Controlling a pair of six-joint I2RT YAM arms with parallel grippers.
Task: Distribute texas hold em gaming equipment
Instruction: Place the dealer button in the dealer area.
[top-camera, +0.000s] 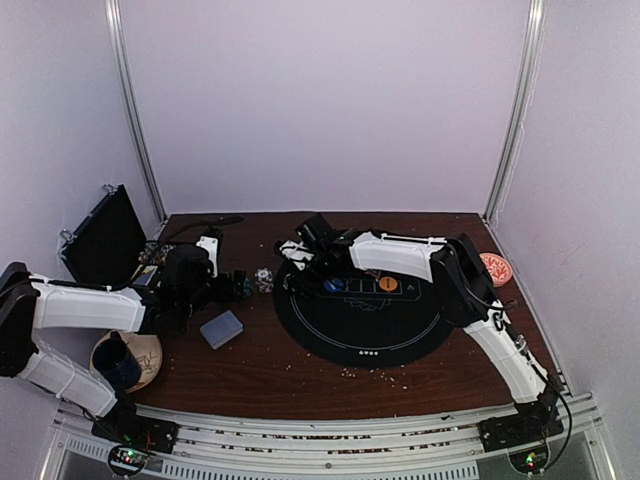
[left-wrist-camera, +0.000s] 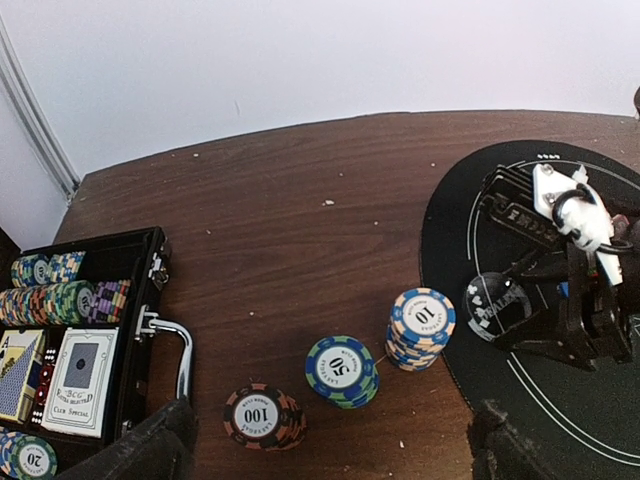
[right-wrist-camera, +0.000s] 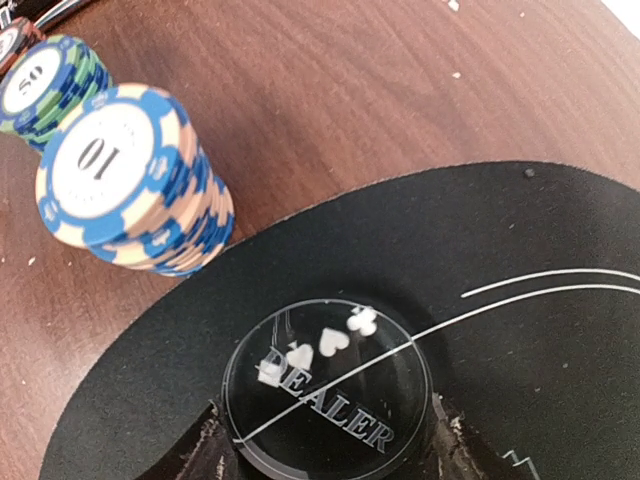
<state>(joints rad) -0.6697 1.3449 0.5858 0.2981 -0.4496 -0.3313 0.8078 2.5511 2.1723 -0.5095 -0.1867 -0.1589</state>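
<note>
Two claws in view. R claw: part open, fingers set against both sides of the clear DEALER button, grasping it by the rim. The button sits low over the black mat, by the edge that faces the chip stacks; can't tell if it touches the mat.

L claw: spread fully, empty, touching nothing, hovering over the table above the chip stacks.

Three stacks stand in a slanted row on bare wood, just off the mat's edge:
- 10-stack (blue/peach), nearest the mat
- 50-stack (blue/green), mid
- 100-stack (dark/orange), farthest from the mat

Open black case at table's left w/ more chips + cards inside. One card deck, grey-blue back up, lies on wood beside L arm, off the mat.
</note>
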